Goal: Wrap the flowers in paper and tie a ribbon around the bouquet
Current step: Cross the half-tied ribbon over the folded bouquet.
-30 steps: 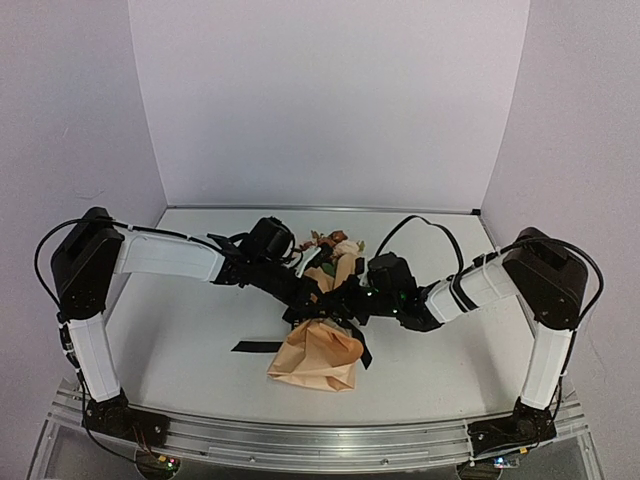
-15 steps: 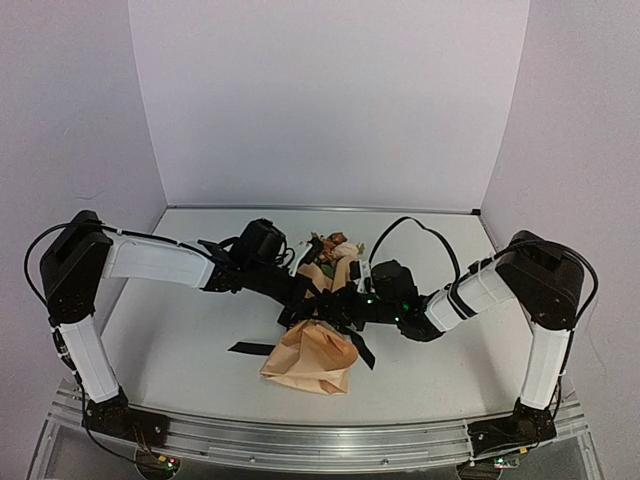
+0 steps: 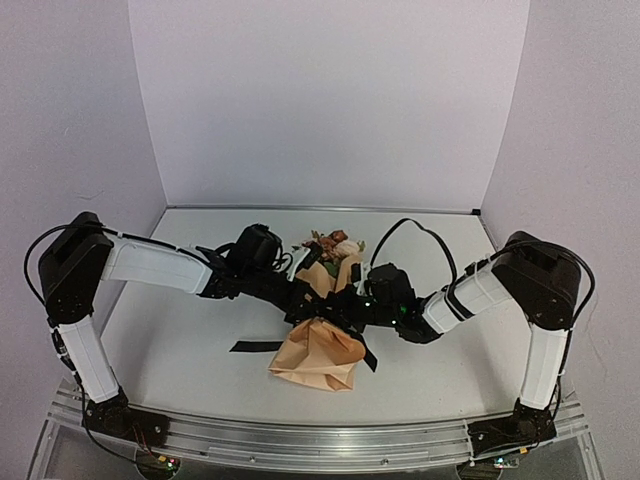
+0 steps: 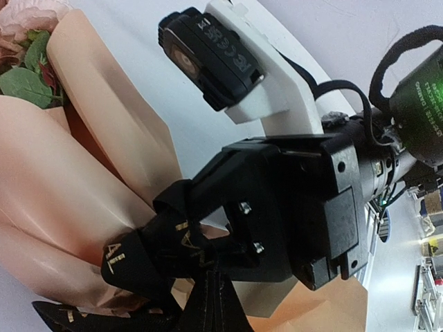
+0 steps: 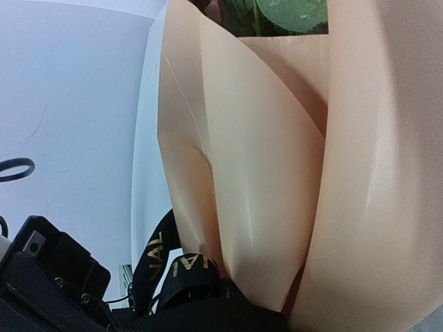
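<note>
Looking from above, where did the bouquet [image 3: 318, 352] lie?

Flat on the white table [image 3: 190, 330], about midway between the 2 arms, its broader paper end toward the near edge and the flowers [image 3: 332, 243] pointing at the back wall. Pink and rusty blooms with green leaves showed past the rim.

And the ribbon [image 4: 149, 252]?

Black, with gold lettering, bunched around the narrow waist of the tan-peach paper [image 5: 242, 173]. 1 loose end lay flat on the table, off to the left of the cone.

What about the jaws?

Both grippers met at that waist, close together. The right gripper [image 4: 178, 205] had its jaws closed down to a sliver, and the left wrist view showed a loop of ribbon caught at its tips. The left gripper [image 3: 303, 297] was fully closed. A strand ran toward it, but I could not tell whether it was pinched.
</note>
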Controlling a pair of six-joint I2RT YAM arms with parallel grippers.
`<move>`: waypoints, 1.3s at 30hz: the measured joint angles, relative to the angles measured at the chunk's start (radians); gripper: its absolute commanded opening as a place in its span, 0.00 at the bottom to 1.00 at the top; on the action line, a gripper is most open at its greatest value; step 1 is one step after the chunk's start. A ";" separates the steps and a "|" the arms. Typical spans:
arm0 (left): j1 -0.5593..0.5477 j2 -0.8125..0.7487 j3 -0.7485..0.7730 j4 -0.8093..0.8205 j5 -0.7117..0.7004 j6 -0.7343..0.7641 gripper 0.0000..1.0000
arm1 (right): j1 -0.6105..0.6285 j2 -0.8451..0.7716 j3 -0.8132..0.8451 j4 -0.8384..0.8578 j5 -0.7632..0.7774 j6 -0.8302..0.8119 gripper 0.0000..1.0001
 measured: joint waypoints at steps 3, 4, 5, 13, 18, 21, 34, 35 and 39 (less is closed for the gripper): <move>0.000 0.000 -0.011 0.004 0.020 0.001 0.04 | 0.000 0.005 0.015 -0.005 0.021 -0.020 0.09; 0.000 0.000 -0.012 0.004 0.023 0.002 0.04 | 0.000 0.012 0.023 -0.005 0.023 -0.026 0.09; 0.000 0.001 -0.011 0.004 0.023 0.003 0.06 | 0.001 0.019 0.032 -0.004 0.025 -0.033 0.09; 0.000 0.031 0.011 -0.038 0.011 0.004 0.24 | 0.002 0.049 0.045 0.000 0.054 -0.071 0.09; 0.000 0.031 0.033 -0.058 -0.006 -0.004 0.30 | 0.002 0.049 0.044 0.000 0.063 -0.088 0.07; 0.000 0.028 0.036 -0.062 -0.022 -0.011 0.35 | 0.002 0.049 0.044 0.000 0.067 -0.098 0.06; 0.040 -0.028 0.050 -0.062 -0.048 -0.041 0.37 | 0.002 0.049 0.044 -0.002 0.070 -0.128 0.06; 0.044 -0.030 0.050 -0.061 -0.048 -0.045 0.37 | 0.002 0.049 0.044 -0.002 0.070 -0.129 0.06; 0.058 -0.031 0.050 -0.061 -0.052 -0.062 0.33 | 0.002 0.049 0.044 -0.005 0.071 -0.135 0.05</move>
